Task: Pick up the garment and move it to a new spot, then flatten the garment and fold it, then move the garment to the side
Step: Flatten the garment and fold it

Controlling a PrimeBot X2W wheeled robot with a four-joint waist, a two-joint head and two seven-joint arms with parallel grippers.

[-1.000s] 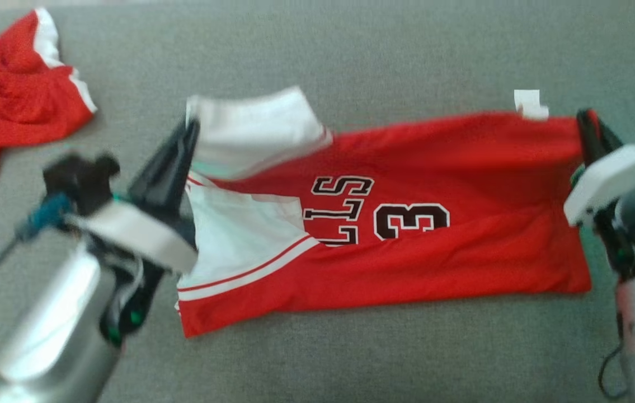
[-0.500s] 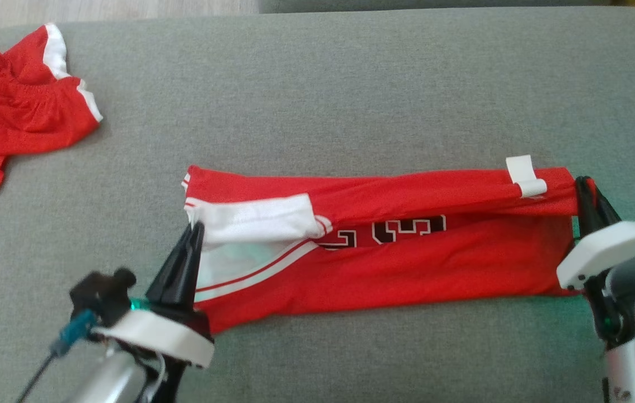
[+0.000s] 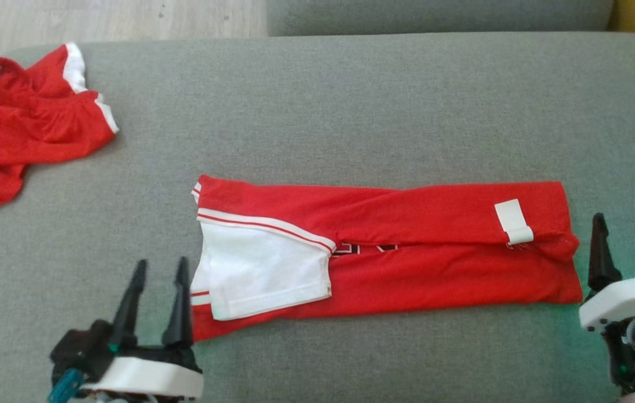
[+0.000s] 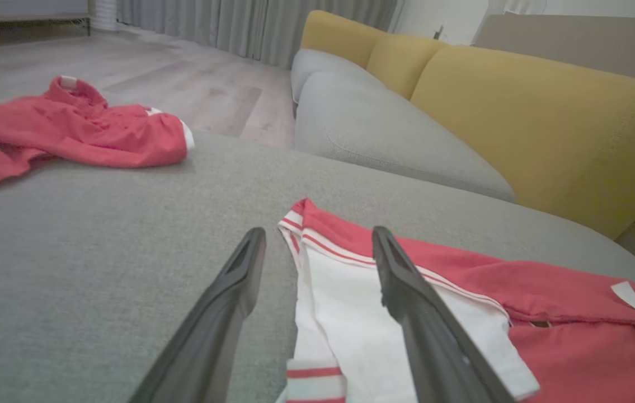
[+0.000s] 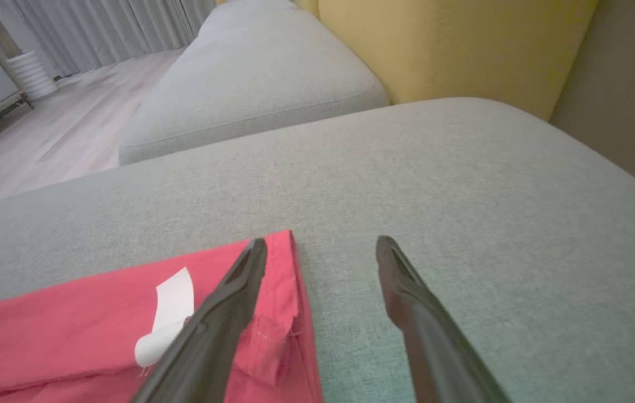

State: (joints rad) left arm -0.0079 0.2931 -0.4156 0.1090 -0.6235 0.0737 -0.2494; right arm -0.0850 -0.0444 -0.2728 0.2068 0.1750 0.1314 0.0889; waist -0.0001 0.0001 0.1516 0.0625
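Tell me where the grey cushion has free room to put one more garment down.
The widest bare patch is the far strip of the grey cushion, beyond the folded jersey and right of the crumpled red garment. A narrower strip runs along the near edge. Crowded: both jersey ends, beside the left gripper and right gripper.

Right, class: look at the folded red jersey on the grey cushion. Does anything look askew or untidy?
Yes. The jersey is folded unevenly: its white panel lies skewed across the left end, black lettering peeks from under the folded edge, and a white tag curls up near the right end.
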